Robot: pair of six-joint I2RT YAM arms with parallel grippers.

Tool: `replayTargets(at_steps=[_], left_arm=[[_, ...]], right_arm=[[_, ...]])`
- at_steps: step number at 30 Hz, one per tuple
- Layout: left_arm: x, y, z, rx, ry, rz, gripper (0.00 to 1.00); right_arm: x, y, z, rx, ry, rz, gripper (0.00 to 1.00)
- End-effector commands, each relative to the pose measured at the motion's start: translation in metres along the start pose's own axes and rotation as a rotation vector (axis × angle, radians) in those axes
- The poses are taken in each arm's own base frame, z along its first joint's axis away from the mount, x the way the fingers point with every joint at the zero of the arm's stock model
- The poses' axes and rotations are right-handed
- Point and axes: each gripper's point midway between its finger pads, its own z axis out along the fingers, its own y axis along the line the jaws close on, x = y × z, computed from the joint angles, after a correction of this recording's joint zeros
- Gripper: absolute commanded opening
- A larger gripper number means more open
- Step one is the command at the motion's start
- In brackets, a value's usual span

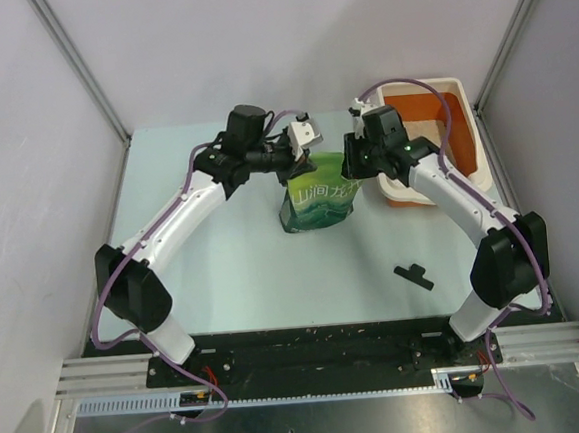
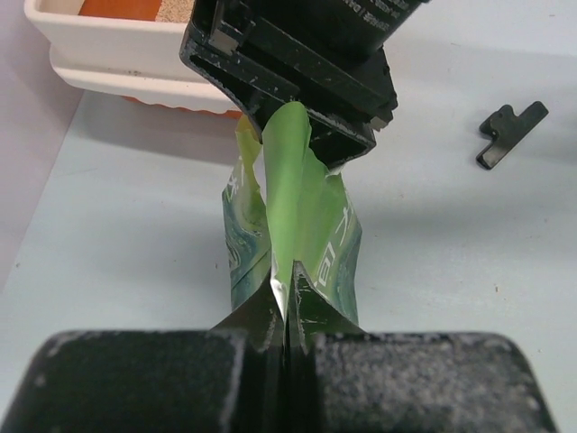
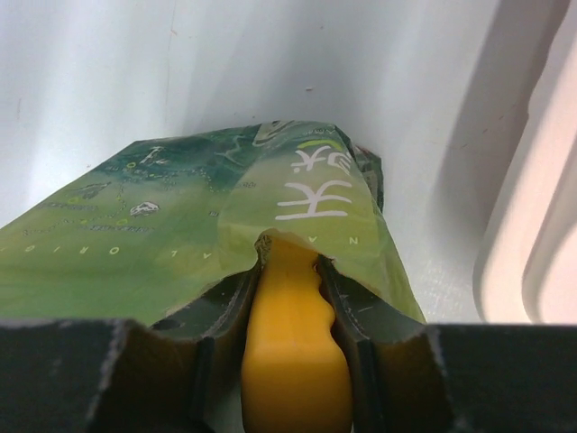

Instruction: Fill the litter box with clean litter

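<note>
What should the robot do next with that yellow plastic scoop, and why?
Probably lift the yellow plastic scoop toward the orange, white-rimmed litter box: the right gripper holds it in the mouth of the green printed pouch, whose edge the left gripper pinches.

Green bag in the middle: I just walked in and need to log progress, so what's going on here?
The left hand is pinched shut on the top edge of the green printed pouch bag, holding it upright. The right hand grips a yellow-orange plastic scoop whose front end is hidden inside the bag's mouth. The orange plastic litter box with a white rim sits beside the bag, with some pale beige litter granules in it.
</note>
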Motion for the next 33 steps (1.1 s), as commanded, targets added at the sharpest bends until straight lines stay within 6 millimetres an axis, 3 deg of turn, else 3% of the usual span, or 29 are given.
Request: replayTargets(at_steps=[1, 4, 8, 16, 24, 33], left_arm=[[-0.058, 0.015, -0.014, -0.061, -0.161, 0.209, 0.0], [-0.05, 0.019, -0.014, -0.081, -0.137, 0.248, 0.0], [-0.042, 0.019, -0.015, -0.1, -0.109, 0.285, 0.0], [-0.036, 0.006, -0.015, -0.112, -0.065, 0.385, 0.0], [-0.055, 0.022, -0.029, -0.197, -0.056, 0.467, 0.0], [-0.057, 0.027, -0.045, -0.233, -0.051, 0.513, 0.0]], right_arm=[[0.045, -0.006, 0.005, -0.114, 0.196, 0.129, 0.0], [0.05, -0.007, 0.004, -0.196, 0.228, 0.22, 0.0], [0.049, 0.01, -0.002, -0.379, 0.243, 0.295, 0.0], [-0.001, 0.026, -0.022, -0.665, 0.121, 0.393, 0.0], [-0.023, 0.008, -0.052, -0.756, 0.077, 0.441, 0.0], [-0.034, -0.006, -0.08, -0.803, 0.059, 0.475, 0.0]])
